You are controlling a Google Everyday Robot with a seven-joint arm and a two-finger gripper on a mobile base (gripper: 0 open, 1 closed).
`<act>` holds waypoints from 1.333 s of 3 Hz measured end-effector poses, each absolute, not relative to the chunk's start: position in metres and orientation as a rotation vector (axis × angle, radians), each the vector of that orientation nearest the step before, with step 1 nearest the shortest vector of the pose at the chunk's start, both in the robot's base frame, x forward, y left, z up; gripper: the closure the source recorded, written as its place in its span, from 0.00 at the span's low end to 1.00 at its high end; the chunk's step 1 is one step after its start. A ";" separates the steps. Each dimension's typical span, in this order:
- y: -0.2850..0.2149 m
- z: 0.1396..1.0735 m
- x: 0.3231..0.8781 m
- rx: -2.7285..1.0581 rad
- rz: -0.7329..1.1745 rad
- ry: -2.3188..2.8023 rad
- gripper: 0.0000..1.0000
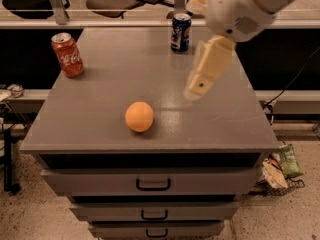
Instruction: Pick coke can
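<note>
Gripper [194,91]: cream-coloured, at the end of a white arm [240,9] that enters from the upper right. It hangs above the right half of the tabletop, pointing down and to the left, with its tip over bare surface roughly midway between the back and front edges. It holds nothing and touches nothing. Whether it is parted or closed cannot be told from this view.

Nearest item: a round orange fruit [139,116], resting on the flat grey tabletop [95,109] near the middle of the front edge, to the left of the gripper tip and apart from it.

Dark blue drink can with red and white marks [180,32]: upright at the back edge, right of centre, beyond the gripper.

Small red aluminium coke can [66,54]: stands near the back-left corner, close to the left edge, well apart from the gripper. Its long axis is vertical, its base is on the tabletop and its silver top points up. The white script lettering faces the front edge.

Below the tabletop: three grey drawers with dark handles [153,184], all closed.

Floor at the right of the cabinet: crumpled snack packets [281,165]. Behind the back edge: a pale rail [100,23] and dark office chairs [107,1].
</note>
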State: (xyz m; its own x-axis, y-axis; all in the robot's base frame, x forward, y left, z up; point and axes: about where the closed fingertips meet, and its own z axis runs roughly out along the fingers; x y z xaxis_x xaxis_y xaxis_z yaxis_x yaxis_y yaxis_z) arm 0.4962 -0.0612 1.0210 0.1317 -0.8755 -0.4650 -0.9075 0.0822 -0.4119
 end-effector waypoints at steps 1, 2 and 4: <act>0.019 1.022 0.511 -1.787 0.209 1.547 0.00; 0.097 1.023 0.519 -1.765 0.325 1.415 0.00; 0.111 1.019 0.529 -1.719 0.335 1.402 0.00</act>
